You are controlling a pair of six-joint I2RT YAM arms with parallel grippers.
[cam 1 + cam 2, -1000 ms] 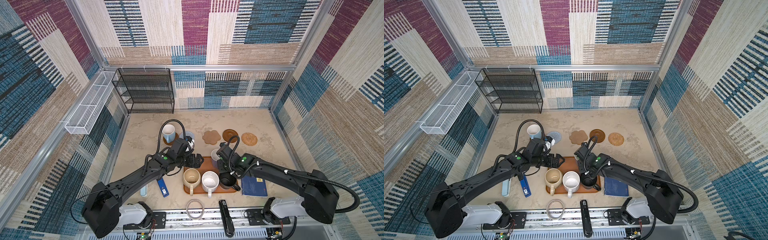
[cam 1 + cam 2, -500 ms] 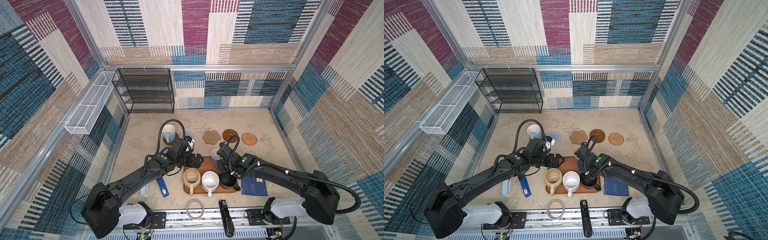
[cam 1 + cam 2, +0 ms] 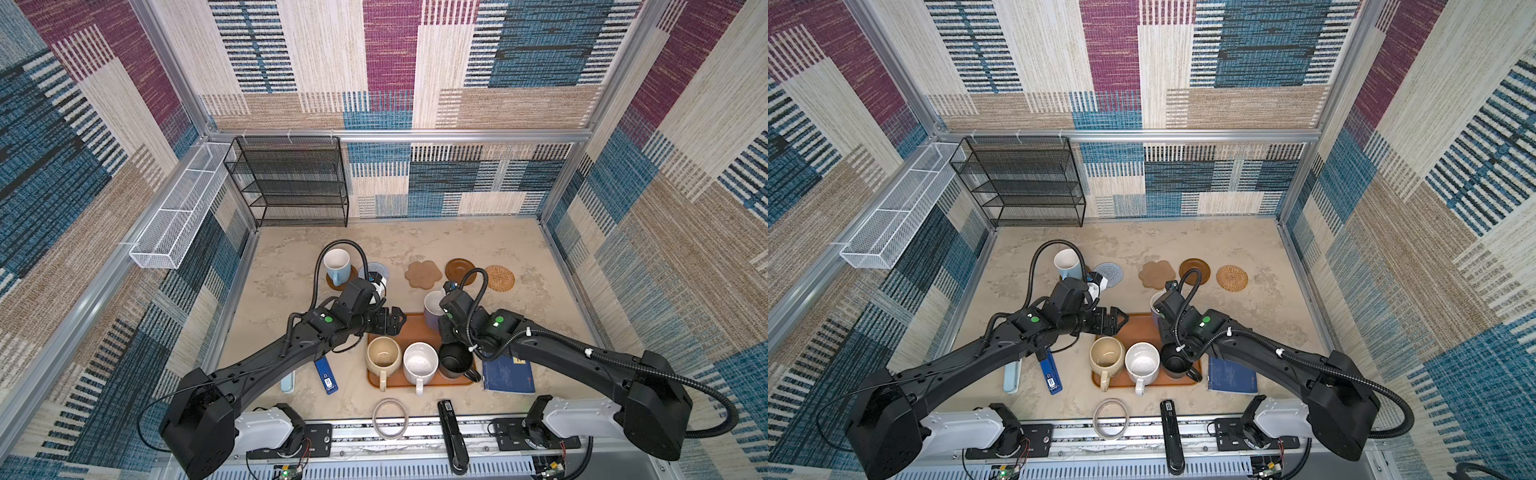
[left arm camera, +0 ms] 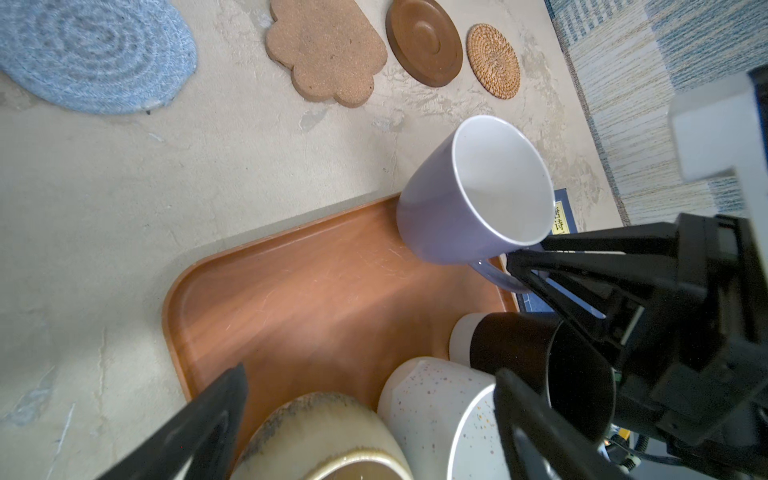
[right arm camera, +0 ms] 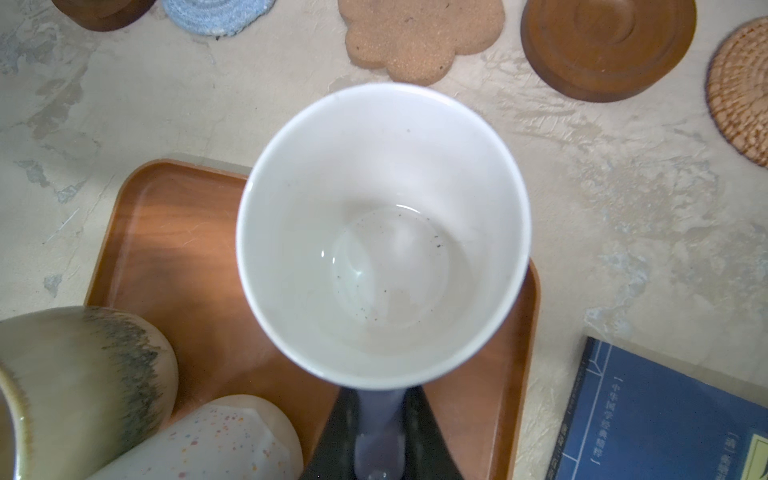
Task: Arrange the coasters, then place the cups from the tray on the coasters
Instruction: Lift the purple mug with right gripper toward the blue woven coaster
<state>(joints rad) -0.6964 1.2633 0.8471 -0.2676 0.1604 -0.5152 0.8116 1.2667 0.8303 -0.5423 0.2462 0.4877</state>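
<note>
The rust-orange tray lies near the table's front. On it stand the beige cup, the speckled white cup and the black cup. My right gripper is shut on the handle of the lavender cup at the tray's far right corner; I cannot tell if its base still rests there. My left gripper hangs open over the tray's far left part, holding nothing. The light blue cup sits on a dark brown coaster. Beside it lie the blue-grey coaster, the flower coaster, the brown disc and the rattan coaster.
A dark blue book lies right of the tray. A clear ring and a black bar lie at the front edge. A blue stick lies left of the tray. A black wire shelf stands at the back left.
The right gripper's jaws have closed onto the lavender cup's handle. Both arms have hardly shifted.
</note>
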